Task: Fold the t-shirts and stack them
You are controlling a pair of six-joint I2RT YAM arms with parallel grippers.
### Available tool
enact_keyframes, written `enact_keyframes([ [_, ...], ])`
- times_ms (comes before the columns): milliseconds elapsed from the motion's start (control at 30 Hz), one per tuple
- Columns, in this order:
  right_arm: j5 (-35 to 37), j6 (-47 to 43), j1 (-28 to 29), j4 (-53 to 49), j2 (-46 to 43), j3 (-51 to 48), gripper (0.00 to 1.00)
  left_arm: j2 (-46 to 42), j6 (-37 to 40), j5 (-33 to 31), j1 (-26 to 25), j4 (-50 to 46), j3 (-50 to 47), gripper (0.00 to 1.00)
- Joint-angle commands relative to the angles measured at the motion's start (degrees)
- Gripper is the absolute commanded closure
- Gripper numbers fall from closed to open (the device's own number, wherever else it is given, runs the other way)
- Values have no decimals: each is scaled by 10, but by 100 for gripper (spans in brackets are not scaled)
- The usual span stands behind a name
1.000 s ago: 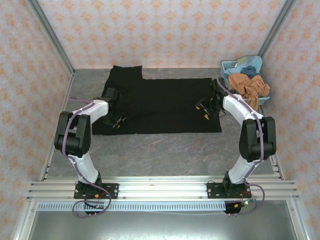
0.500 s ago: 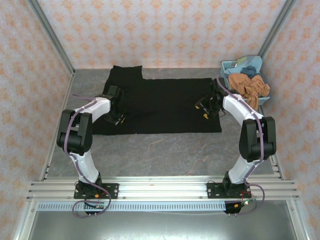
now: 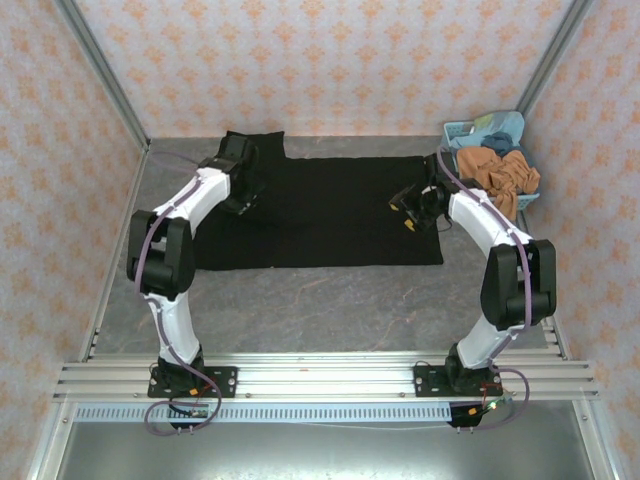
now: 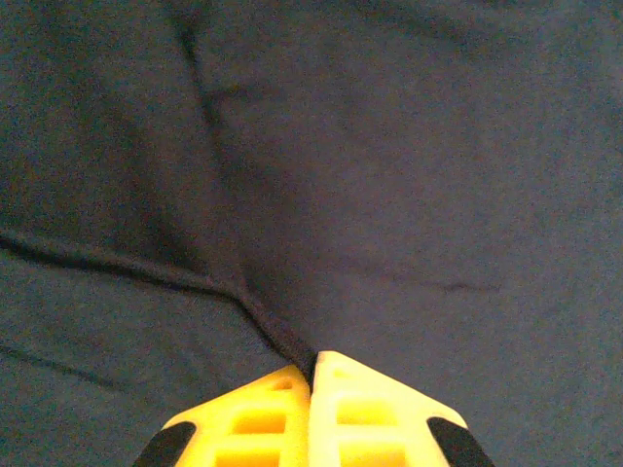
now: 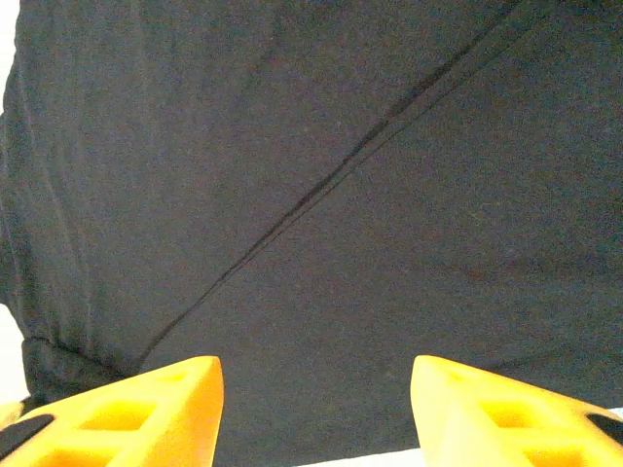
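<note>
Left wrist close-up: the left gripper [image 4: 311, 368] has its yellow jaws pressed together on a pinched ridge of the black t-shirt [image 4: 389, 175]. Right wrist close-up: the right gripper [image 5: 313, 379] hangs partly open above the cloth, holding nothing. Overhead, the shirt lies spread flat across the grey table [image 3: 300, 300]. A blue basket [image 3: 455, 130] of crumpled shirts [image 3: 505, 172] sits in the far right corner, by peach patterned walls [image 3: 330, 60].

No readable text or labels appear anywhere.
</note>
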Motion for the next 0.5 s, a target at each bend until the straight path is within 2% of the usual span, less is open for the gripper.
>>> enact_keyframes([
  [0, -6, 9, 2, 2, -15, 12, 46, 45, 46, -29, -8, -53, 62, 100],
  [167, -6, 8, 2, -1, -18, 7, 47, 93, 74, -33, -15, -61, 128, 100],
  [467, -12, 10, 2, -3, -24, -4, 47, 145, 115, -34, -26, -52, 193, 100],
])
